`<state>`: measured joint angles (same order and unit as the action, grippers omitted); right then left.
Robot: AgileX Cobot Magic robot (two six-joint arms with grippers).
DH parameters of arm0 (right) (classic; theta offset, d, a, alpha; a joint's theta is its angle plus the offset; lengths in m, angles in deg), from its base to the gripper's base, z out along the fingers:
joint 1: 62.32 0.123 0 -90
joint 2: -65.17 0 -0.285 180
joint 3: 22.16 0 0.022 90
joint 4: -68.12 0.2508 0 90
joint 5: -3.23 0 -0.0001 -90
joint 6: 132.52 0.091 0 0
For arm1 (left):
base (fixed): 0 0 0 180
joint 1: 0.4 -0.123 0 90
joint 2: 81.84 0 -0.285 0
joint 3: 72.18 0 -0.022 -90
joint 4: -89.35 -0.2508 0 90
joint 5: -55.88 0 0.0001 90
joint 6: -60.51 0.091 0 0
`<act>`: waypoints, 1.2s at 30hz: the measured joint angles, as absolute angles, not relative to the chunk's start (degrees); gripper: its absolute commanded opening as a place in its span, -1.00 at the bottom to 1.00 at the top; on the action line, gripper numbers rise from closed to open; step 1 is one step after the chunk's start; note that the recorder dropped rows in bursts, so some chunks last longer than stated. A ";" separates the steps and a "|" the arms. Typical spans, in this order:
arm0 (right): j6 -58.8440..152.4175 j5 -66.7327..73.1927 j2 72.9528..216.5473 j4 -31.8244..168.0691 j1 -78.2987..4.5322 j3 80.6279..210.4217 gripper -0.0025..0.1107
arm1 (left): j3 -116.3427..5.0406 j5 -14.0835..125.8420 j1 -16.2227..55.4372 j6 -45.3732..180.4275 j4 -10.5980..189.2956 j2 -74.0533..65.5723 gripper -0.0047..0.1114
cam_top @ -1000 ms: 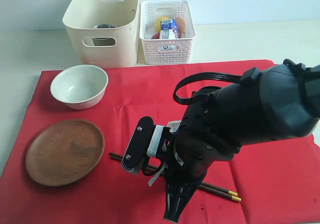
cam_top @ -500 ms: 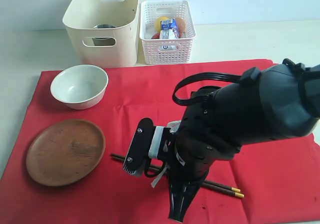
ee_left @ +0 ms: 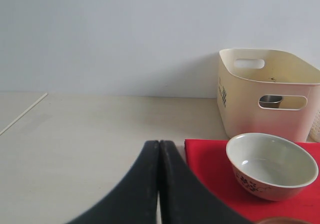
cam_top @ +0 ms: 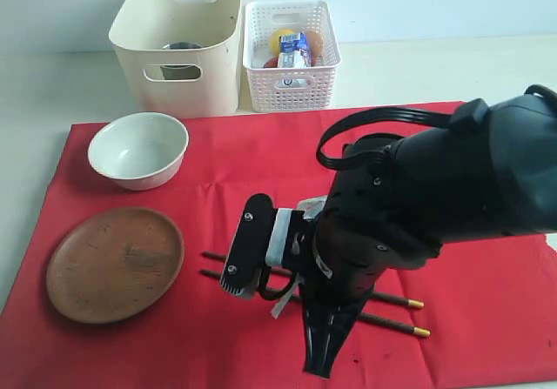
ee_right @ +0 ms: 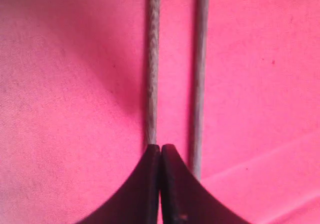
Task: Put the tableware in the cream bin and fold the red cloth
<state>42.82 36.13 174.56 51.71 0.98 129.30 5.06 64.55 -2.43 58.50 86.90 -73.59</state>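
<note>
On matte red cloth, two slim grainy chopsticks, parallel, at the right gripper's tapered black tips, tight together

Obs: chopsticks far ends cut by right wrist frame edge, near lengths hidden behind right gripper; middles covered by right arm in exterior view; steel cup, far ahead of left gripper, shows only through cream bin handle slot

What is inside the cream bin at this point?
A steel cup sits inside the cream bin, seen over the rim and through the front handle cut-out. The bin's walls cover most of its floor, so whether anything else lies there cannot be told.
</note>
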 measured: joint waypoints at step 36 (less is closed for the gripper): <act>36.77 34.93 177.93 65.66 -3.01 129.40 -0.24 | 5.06 64.55 -2.43 58.50 86.90 -73.59 -0.92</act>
<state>36.77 34.93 177.93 65.66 -3.01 129.40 5.06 64.55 -2.43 58.50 86.90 -73.59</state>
